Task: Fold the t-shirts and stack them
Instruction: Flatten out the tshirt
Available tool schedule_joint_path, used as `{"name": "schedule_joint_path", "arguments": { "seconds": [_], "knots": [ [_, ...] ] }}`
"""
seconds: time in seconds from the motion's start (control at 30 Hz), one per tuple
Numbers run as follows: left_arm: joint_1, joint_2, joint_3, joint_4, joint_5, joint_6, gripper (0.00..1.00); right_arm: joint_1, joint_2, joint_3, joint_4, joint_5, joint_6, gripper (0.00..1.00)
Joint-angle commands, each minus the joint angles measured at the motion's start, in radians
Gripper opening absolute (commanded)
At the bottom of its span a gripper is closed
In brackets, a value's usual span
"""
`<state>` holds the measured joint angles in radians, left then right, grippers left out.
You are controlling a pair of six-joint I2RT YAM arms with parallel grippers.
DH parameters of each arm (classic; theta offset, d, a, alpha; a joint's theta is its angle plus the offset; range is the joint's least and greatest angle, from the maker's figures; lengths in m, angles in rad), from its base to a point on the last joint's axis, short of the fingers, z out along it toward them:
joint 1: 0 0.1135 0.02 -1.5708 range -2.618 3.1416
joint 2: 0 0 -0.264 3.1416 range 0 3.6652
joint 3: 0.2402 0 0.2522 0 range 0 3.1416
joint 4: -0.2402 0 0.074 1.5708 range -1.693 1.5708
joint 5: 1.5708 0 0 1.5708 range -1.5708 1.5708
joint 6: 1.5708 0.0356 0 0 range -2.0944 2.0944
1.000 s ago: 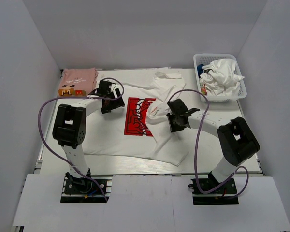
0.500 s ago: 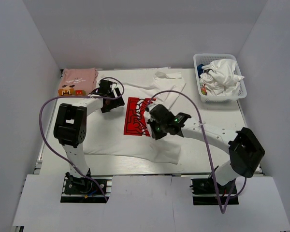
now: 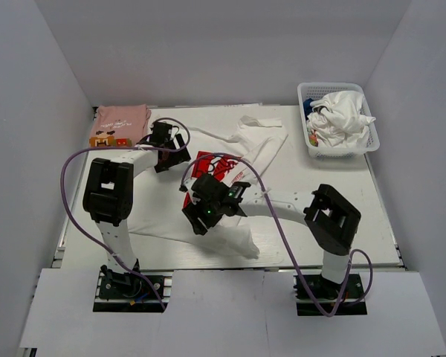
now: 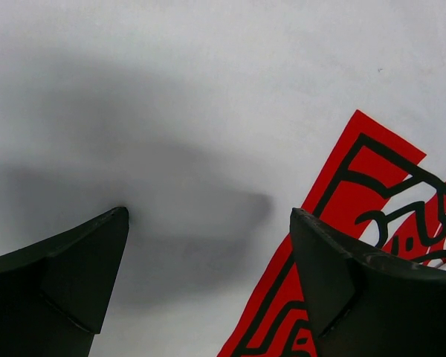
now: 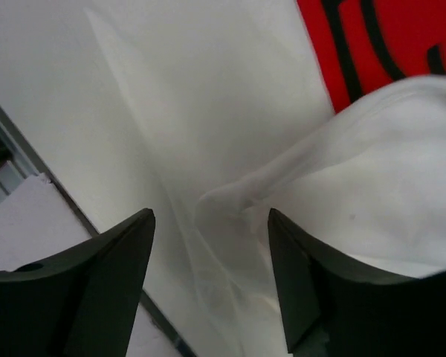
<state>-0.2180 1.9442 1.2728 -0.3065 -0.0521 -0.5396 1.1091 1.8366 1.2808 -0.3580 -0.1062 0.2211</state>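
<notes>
- The white t-shirt (image 3: 262, 152) lies flat across the middle of the table (image 3: 327, 201). Its right side is folded over towards the left, so the doubled band runs from far right to near centre.
- One sleeve sticks out towards the far edge, past the fold.
- Its red print (image 3: 208, 165) shows only as a strip to the left of the folded flap; the flap covers the rest.
- The pink t-shirt (image 3: 121, 117) sits folded in the far left corner, with its small orange-brown print (image 3: 104, 139) on the near side. It lies apart from the white one.
- The right tool (image 3: 197, 222) reaches across to the left half of the shirt, low over the cloth near the flap's edge. In the right wrist view its fingers (image 5: 104, 282) stand apart with nothing between them: the cloth is released, and a soft fold lies just beyond the tips.
- The left tool (image 3: 171, 160) hangs over the far left part of the white shirt, jaws spread wide and gripping nothing. The left wrist view shows plain white cloth under it, with the print's corner (image 4: 357, 223) beside its right finger.
- The shirt's near hem lies close to the table's near edge, whose metal rail (image 5: 7, 171) shows in the right wrist view.
- Bare table lies to the right of the shirt, up to the white mesh basket (image 3: 372, 137) of crumpled clothes in the far right corner
</notes>
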Motion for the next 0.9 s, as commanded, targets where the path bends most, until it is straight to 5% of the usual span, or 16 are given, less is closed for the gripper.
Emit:
{"name": "schedule_joint_path", "arguments": {
  "seconds": [0.0,0.1,0.2,0.53,0.87],
  "knots": [
    [0.009,0.050,-0.021,-0.037,0.012,0.012,1.00,-0.014,-0.091,0.025,0.086,0.090,-0.016,0.71],
    [0.009,0.039,-0.032,-0.026,0.023,0.012,1.00,-0.040,-0.138,0.002,0.108,0.196,0.006,0.83],
    [0.009,0.029,-0.041,-0.026,0.012,0.012,1.00,-0.121,-0.108,0.018,0.071,0.226,0.078,0.84],
    [0.009,0.018,-0.081,0.009,-0.008,0.021,1.00,-0.376,0.055,0.058,0.224,-0.091,0.193,0.90],
    [0.019,0.018,-0.090,0.029,-0.017,0.012,1.00,-0.427,0.043,-0.103,0.283,-0.202,0.287,0.90]
  ]
}}
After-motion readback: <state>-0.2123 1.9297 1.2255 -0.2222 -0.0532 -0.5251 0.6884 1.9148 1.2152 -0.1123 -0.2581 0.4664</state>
